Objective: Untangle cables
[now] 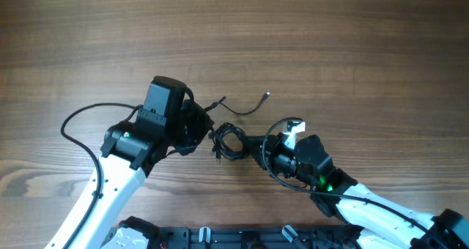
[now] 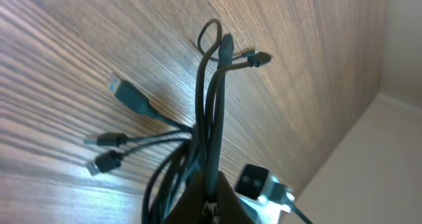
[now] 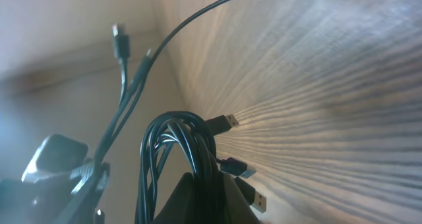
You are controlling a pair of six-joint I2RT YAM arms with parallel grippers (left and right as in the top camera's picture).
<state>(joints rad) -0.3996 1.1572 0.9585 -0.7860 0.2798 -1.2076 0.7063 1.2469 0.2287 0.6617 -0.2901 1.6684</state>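
Observation:
The cables [image 1: 229,142] are a small black tangle held above the wooden table, between my two grippers. Two loose ends trail up and to the right, one ending in a small plug [image 1: 267,95]. My left gripper [image 1: 207,129] is at the tangle's left side. In the left wrist view it [image 2: 212,201] is shut on upright strands of the cables [image 2: 214,99], with a USB plug [image 2: 128,95] hanging to the left. My right gripper [image 1: 248,143] is at the tangle's right side. The right wrist view shows it [image 3: 214,197] shut on a looped coil [image 3: 168,128], beside a USB plug [image 3: 225,122].
Bare wooden table [image 1: 352,44] stretches behind and to both sides. The left arm's own thicker black cable [image 1: 80,121] loops out to the left. A black rail [image 1: 234,238] runs along the front edge. The two arms stand close together.

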